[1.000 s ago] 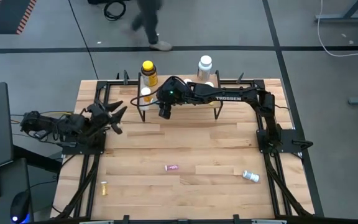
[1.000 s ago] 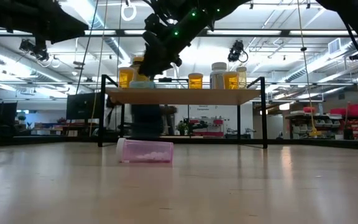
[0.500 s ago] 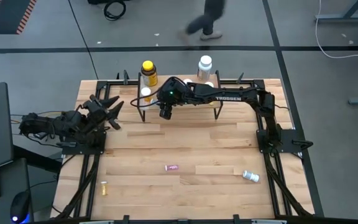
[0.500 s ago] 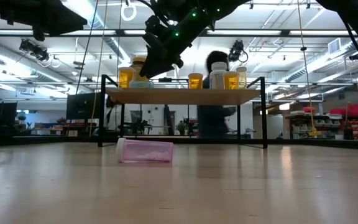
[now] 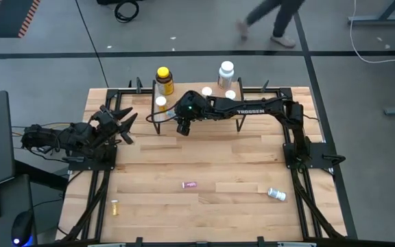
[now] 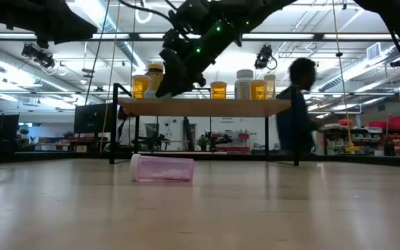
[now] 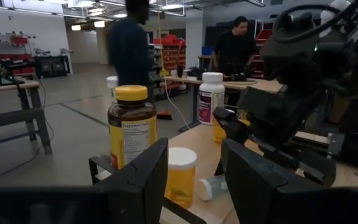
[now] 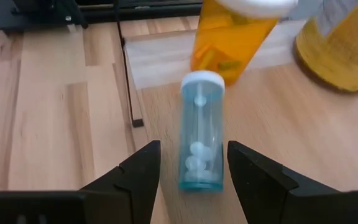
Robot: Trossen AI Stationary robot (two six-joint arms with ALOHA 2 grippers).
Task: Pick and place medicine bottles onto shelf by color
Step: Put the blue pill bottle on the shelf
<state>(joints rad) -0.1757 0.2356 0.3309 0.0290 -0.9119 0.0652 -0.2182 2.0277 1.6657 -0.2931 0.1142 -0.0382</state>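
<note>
My right gripper (image 8: 191, 180) is open above the left end of the shelf (image 5: 214, 115). Its fingers stand on either side of a tiny teal vial (image 8: 201, 140) that lies on its side on the plank, white cap (image 8: 202, 79) pointing away. Behind the teal vial stand an orange white-capped vial (image 8: 229, 40) and the big yellow bottle (image 8: 340, 43). The big white bottle (image 5: 225, 71) and two more orange vials (image 5: 206, 91) stand further right. My left gripper (image 5: 122, 123) waits open at the table's left side, facing the shelf.
A pink vial (image 5: 189, 184) lies on the table's near middle, a tiny yellow vial (image 5: 114, 206) near the near-left corner, and a white-capped bottle (image 5: 276, 195) at the near right. A person (image 6: 294, 111) walks behind the table. Black frame rails (image 5: 108, 96) border the table.
My right gripper has come down a little toward the shelf, uncovering an orange vial behind the arm. My left gripper has stayed about where it was. A person has walked from left to right behind the table.
</note>
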